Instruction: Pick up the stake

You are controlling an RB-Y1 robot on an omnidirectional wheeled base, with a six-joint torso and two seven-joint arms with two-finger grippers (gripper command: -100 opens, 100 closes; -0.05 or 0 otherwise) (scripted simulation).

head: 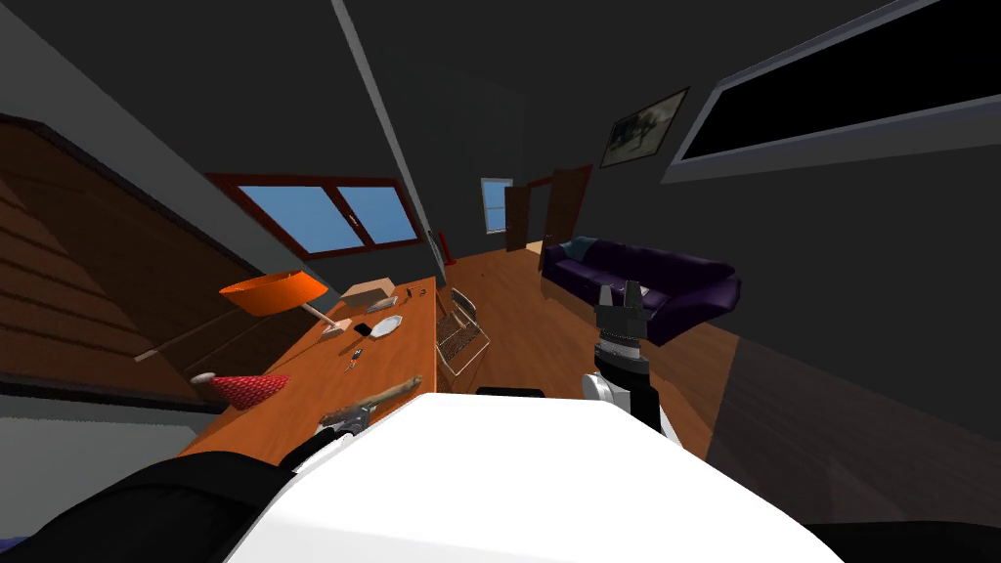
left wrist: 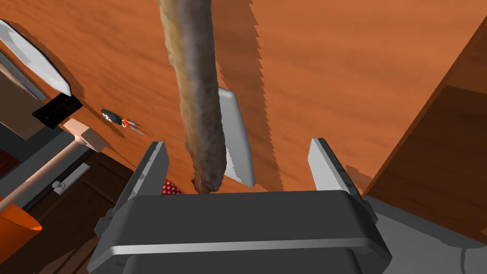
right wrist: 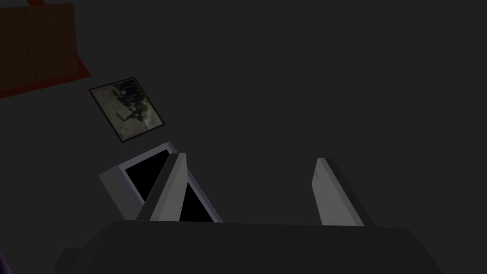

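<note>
The stake [left wrist: 197,95] is a long, rough brown stick lying on the orange-brown table [left wrist: 356,71]. In the head view the stake [head: 391,394] lies near the table's [head: 323,391] front edge. My left gripper [left wrist: 238,145] is open just above it, with the stake's near end between the fingers, closer to one finger [left wrist: 152,166]. In the head view the left gripper [head: 344,420] sits at the stake's near end. My right gripper [head: 620,291] is raised over the floor to the right, open and holding nothing.
A light grey flat piece [left wrist: 235,138] lies beside the stake. Further along the table are keys [head: 352,359], a white plate [head: 386,325], a box [head: 369,290], an orange lamp [head: 274,291] and a red dotted object [head: 249,389]. A wire chair [head: 459,337] and a purple sofa [head: 645,279] stand to the right.
</note>
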